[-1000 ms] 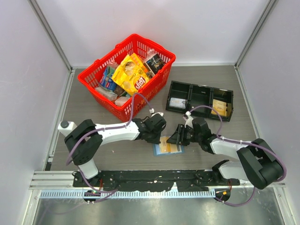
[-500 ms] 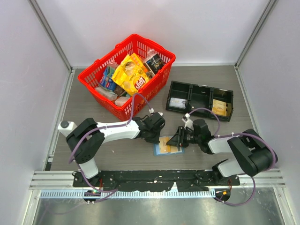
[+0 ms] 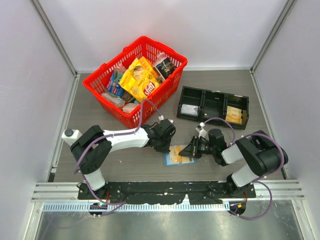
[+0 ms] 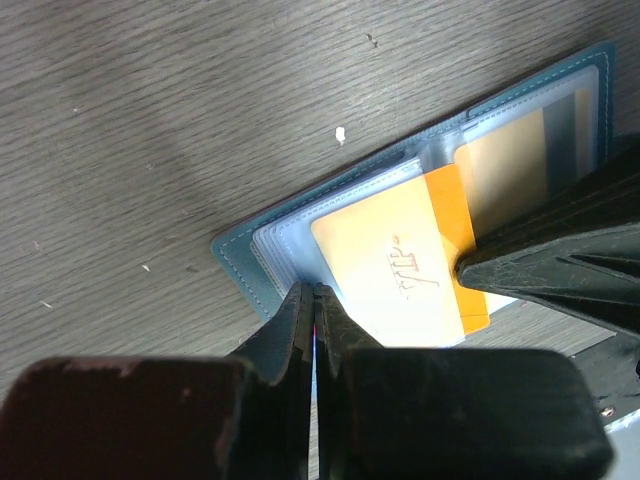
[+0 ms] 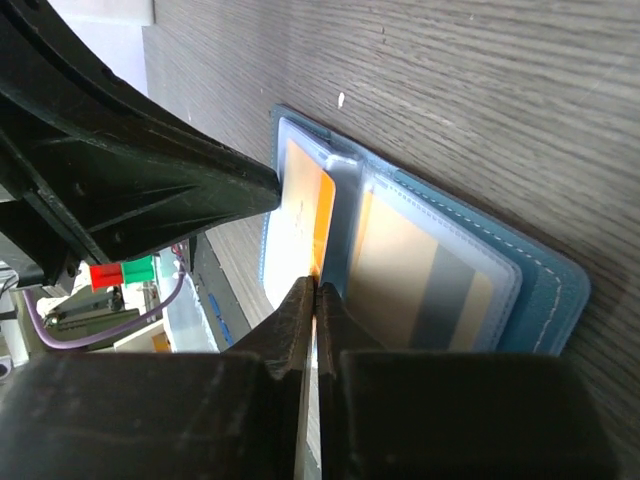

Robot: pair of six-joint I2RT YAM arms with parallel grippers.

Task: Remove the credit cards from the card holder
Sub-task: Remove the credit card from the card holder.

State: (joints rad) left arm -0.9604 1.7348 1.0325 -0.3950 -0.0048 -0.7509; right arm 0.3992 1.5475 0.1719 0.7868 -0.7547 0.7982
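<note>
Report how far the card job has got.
Done: some cards lie in the tray. In hand: the left gripper pinches the open holder while the right gripper, jaws shut, nips one card still pocketed. Left: that card and a second card beside it.

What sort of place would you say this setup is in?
Probably a robotics lab test cell: plain pale walls box in a wood-grain table, two arms are bolted along its near edge, and a red basket of snacks looks staged.
</note>
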